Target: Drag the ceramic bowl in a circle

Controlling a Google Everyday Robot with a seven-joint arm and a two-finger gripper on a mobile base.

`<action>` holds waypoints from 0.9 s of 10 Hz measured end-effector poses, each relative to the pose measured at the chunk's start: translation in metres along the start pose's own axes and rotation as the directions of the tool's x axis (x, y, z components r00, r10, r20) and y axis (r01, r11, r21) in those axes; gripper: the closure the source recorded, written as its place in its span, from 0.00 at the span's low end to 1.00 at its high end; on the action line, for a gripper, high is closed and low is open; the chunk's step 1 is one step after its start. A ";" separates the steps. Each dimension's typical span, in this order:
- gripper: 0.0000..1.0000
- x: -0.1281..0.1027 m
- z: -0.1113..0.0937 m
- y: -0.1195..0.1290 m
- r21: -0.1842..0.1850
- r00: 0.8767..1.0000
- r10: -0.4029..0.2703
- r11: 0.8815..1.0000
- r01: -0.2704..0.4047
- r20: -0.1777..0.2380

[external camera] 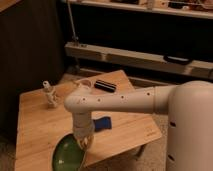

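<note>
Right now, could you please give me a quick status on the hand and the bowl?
Hand low at rim of ceramic bowl. Bowl held tilted over front edge of table. Blue block just behind hand.

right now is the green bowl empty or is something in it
Empty: the ceramic bowl shows only its bare glossy green inside, with nothing lying in it. The gripper sits at its far rim.

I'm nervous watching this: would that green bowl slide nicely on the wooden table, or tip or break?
It probably slides rather than rolls: the ceramic bowl is wide and shallow. Its glossy glaze suggests it's stiff, slippery and breakable if dropped. It hangs tilted over the front edge of the table, with the claw at its far rim, so falling seems the bigger risk.
</note>
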 end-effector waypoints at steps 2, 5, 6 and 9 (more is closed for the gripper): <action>1.00 0.024 0.008 -0.045 0.027 0.999 -0.044 0.999 0.043 0.018; 1.00 0.088 0.009 -0.082 0.054 0.998 -0.057 0.997 0.056 0.023; 1.00 0.108 0.008 -0.080 0.053 0.999 -0.043 0.998 0.042 0.017; 1.00 0.162 -0.002 -0.047 0.038 0.999 0.041 0.998 -0.040 -0.021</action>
